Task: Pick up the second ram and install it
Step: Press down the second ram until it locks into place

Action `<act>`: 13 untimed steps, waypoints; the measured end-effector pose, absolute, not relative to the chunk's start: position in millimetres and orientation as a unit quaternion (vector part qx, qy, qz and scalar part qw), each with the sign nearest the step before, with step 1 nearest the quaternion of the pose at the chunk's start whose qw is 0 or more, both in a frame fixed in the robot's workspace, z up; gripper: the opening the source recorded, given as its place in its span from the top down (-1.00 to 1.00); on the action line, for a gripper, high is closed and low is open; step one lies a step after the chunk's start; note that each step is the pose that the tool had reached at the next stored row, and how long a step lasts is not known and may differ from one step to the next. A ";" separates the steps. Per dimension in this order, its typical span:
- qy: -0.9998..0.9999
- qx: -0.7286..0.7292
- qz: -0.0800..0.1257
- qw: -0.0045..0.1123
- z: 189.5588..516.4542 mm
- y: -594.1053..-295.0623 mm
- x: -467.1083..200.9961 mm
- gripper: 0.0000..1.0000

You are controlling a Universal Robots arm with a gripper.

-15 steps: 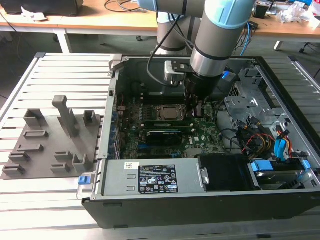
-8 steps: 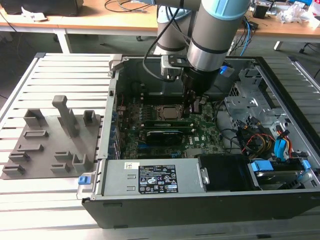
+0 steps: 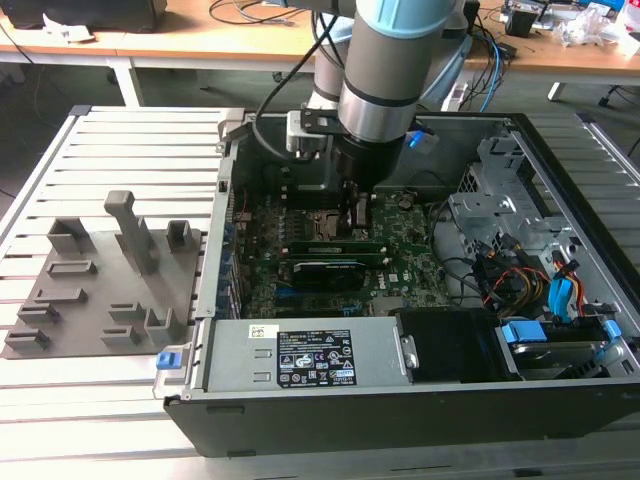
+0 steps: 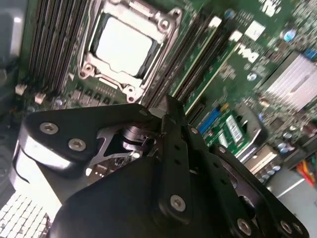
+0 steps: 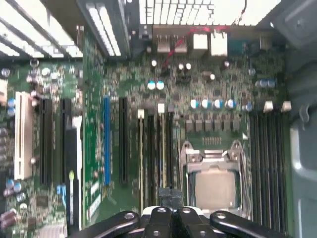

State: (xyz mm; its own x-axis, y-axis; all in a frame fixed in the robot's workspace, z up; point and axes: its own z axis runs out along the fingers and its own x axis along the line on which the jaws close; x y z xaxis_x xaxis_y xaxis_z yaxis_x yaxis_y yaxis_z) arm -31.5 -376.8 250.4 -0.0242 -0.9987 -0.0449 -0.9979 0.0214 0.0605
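In the exterior view, the black gripper [image 3: 357, 215] on the grey arm reaches into the open black computer case [image 3: 400, 400], just above two thin green RAM sticks [image 3: 335, 243] seated beside the silver CPU socket [image 3: 322, 222]. In both wrist views, its fingers [image 5: 171, 196] are pressed together above the second ram [image 5: 162, 148], holding nothing.

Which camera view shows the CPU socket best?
The second wrist view: the CPU socket appears large, with its metal frame unobstructed. The first wrist view shows it partly behind the gripper. The exterior view shows it small beside the arm.
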 end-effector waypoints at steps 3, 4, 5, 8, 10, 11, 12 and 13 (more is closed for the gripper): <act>-0.715 0.699 -0.037 0.005 250.5 -376.9 -42.9 0.79; -0.715 0.699 -0.037 0.005 250.5 -376.9 -45.1 0.79; -0.715 0.699 -0.037 0.005 250.5 -376.9 -48.8 0.79; -0.715 0.699 -0.036 0.004 250.4 -376.9 -60.0 0.79; -0.715 0.699 -0.036 0.004 250.3 -376.9 -64.6 0.79; -0.715 0.699 -0.036 0.004 249.7 -376.8 -66.9 0.79; -0.715 0.699 -0.036 0.004 245.9 -376.9 -68.2 0.79; -0.715 0.699 -0.036 0.004 241.5 -376.9 -69.7 0.79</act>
